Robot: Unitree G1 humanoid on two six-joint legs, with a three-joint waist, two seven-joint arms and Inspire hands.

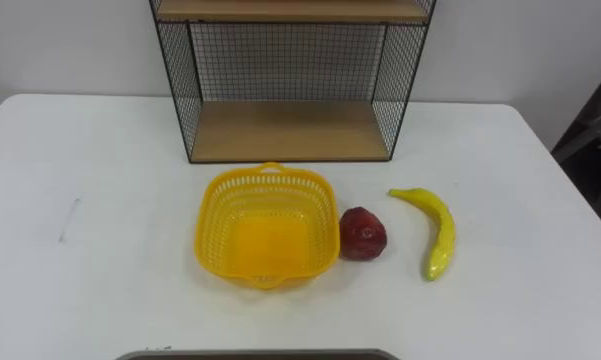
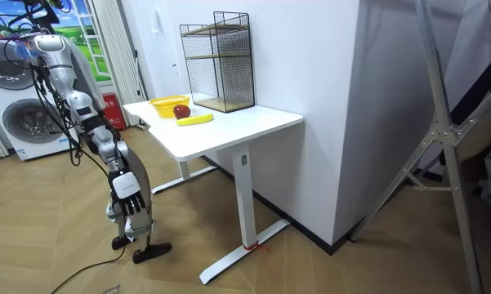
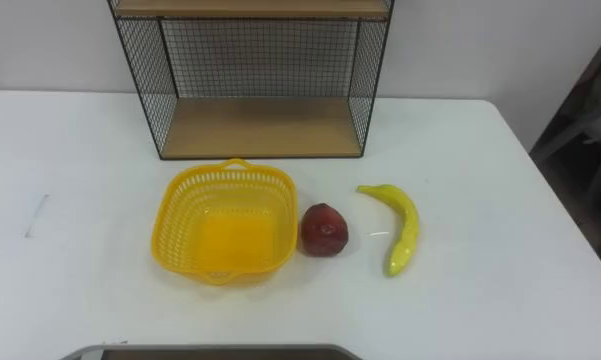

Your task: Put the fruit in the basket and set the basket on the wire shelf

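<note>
A yellow plastic basket (image 1: 268,226) sits empty on the white table (image 1: 100,180), in front of the wire shelf (image 1: 290,75). Just right of the basket, almost touching its rim, lies a dark red fruit (image 1: 362,234). A yellow banana (image 1: 434,230) lies further right, apart from the red fruit. The shelf's lower wooden board (image 1: 288,132) is bare. In the room view I stand at the table's left end, with my right hand (image 2: 133,214) hanging low beside me, its fingers relaxed and holding nothing.
The shelf stands at the table's far edge against a white wall. In the room view, washing machines (image 2: 20,122) and a red object (image 2: 114,110) on the floor are behind me. A metal stand (image 2: 441,139) rises at that view's right.
</note>
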